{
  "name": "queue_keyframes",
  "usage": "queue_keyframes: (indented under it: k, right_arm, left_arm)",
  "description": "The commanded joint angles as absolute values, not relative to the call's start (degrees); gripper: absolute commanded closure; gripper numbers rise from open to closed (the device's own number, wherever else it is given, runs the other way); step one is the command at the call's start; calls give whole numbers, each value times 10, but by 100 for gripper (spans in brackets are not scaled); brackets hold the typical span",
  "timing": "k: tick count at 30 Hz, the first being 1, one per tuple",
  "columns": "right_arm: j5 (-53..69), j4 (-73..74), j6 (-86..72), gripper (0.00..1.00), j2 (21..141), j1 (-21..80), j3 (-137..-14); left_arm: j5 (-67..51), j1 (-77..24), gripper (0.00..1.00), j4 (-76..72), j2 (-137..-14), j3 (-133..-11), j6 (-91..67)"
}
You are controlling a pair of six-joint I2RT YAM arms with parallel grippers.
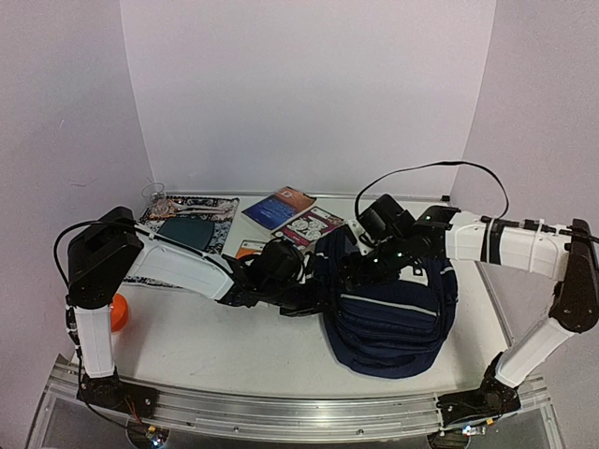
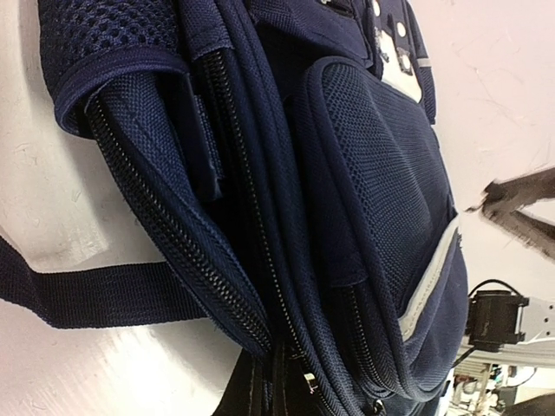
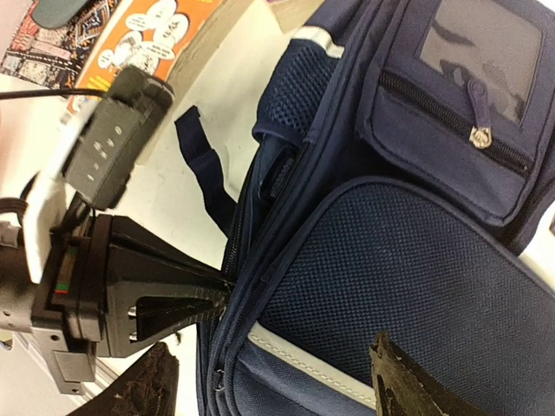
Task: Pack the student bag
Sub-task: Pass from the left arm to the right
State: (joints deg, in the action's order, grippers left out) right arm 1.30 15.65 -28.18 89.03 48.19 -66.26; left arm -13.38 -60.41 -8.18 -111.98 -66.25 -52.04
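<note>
Two pincers are at one student bag (image 1: 393, 318), which lies flat on the white desk (image 1: 215, 346), right of centre and directly ahead of the right arm's base. It is the largest item in the overhead view. The left pincer (image 3: 218, 293) reaches in from the left and is fully closed, its tips clamped on the zippered edge of the bag's main opening; the exact part held, zip tape or fabric, cannot be told. The right pincer (image 3: 270, 351) is spread wide above the bag's front mesh pocket (image 3: 408, 260); its two fingers (image 3: 399, 386) stand well apart and grip nothing. In the right wrist view, a grey-white stripe runs below the mesh pocket, a small zipped pocket with a clear window (image 3: 473, 52) lies beyond it, and a dark strap (image 3: 204, 165) trails from the bag onto the desk. Behind the bag, near the back wall, lie a patterned mat (image 1: 201, 208) bearing a teal oval, a blue book (image 1: 279, 208) and an orange comic booklet (image 3: 152, 35). An orange ball (image 1: 119, 311) sits beside the left arm's upright link.
</note>
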Motion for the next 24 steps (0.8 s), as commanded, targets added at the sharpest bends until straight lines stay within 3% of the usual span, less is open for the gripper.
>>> queue_keyframes:
  k: [1,11,18,22,24]
  right_arm:
    - [-2,200,-301,23,913,496,-670]
    - [-82,253,-306,25,964,514,-676]
    - [-129,274,-303,39,928,514,-664]
    - [-148,282,-305,54,909,509,-652]
    - [-158,288,-310,66,903,508,-646]
  left_arm:
    - [-161,-610,100,-176,-1073,-667,-537]
    - [-154,-610,100,-191,-1058,-658,-549]
    - [-142,-610,100,-193,-1045,-636,-549]
    - [-135,-610,100,-193,-1038,-623,-549]
    - [-129,-610,100,-193,-1032,-617,-547]
